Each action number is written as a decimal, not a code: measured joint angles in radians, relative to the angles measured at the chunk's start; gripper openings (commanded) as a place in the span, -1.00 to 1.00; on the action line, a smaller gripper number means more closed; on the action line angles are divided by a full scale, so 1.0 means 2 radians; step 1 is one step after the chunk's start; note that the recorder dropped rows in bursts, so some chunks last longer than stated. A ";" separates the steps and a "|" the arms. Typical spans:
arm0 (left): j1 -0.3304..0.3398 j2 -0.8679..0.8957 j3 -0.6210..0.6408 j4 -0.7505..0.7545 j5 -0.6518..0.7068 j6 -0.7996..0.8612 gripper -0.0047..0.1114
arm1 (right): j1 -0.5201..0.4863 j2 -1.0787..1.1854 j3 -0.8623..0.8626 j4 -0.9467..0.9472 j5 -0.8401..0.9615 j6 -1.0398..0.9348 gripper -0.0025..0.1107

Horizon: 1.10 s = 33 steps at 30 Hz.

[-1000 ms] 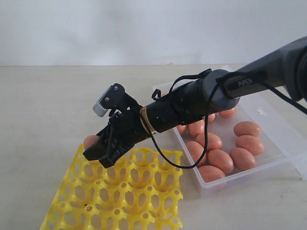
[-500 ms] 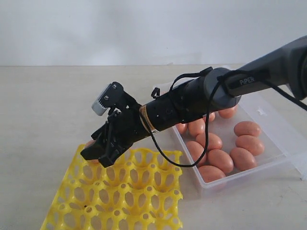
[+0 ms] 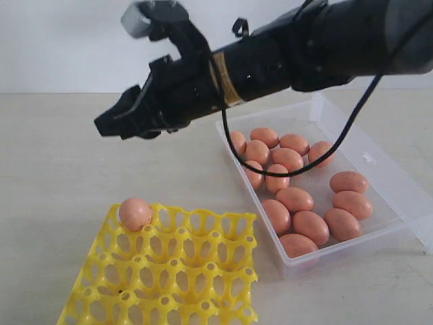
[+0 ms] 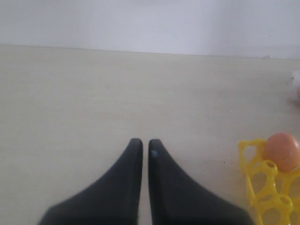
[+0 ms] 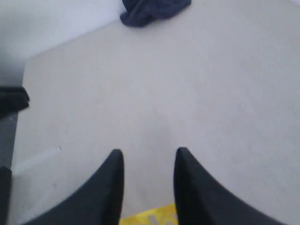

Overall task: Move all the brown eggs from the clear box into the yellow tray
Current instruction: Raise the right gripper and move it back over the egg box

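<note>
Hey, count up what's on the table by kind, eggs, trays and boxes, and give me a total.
Clear shallow plastic box: 1
Bright yellow plastic egg tray: 1
Smooth orange-brown eggs: 16, roughly, as some overlap (15 in the box, 1 in the tray)
Total: 18

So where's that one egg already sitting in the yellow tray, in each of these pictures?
Exterior view: the egg sits in a far corner cell of the yellow tray, lower left of the picture.
Left wrist view: the same egg, on the tray's corner at the picture's edge.
Right wrist view: not in it; only a sliver of tray shows.
Shared landmark: the yellow tray.
</note>
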State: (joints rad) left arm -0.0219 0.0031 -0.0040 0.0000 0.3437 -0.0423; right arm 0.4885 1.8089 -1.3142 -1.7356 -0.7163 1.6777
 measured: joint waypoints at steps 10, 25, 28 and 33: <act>0.000 0.000 0.000 0.000 0.000 0.000 -0.85 | -0.061 -0.115 0.016 -0.002 -0.009 -0.020 -0.96; 0.000 0.000 0.000 0.000 0.000 0.000 -0.85 | -0.048 -0.247 0.185 0.000 0.466 -0.251 -0.96; 0.000 0.000 0.000 0.000 0.000 0.000 -0.85 | -0.045 -0.254 0.191 0.104 0.591 -0.341 -0.96; 0.000 0.000 0.000 0.000 0.000 0.000 -0.85 | -0.060 -0.250 0.149 0.479 0.690 -0.646 -0.96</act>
State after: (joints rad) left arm -0.0219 0.0031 -0.0040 0.0000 0.3437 -0.0423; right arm 0.3681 1.3082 -1.0170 -0.7775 0.6640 0.3858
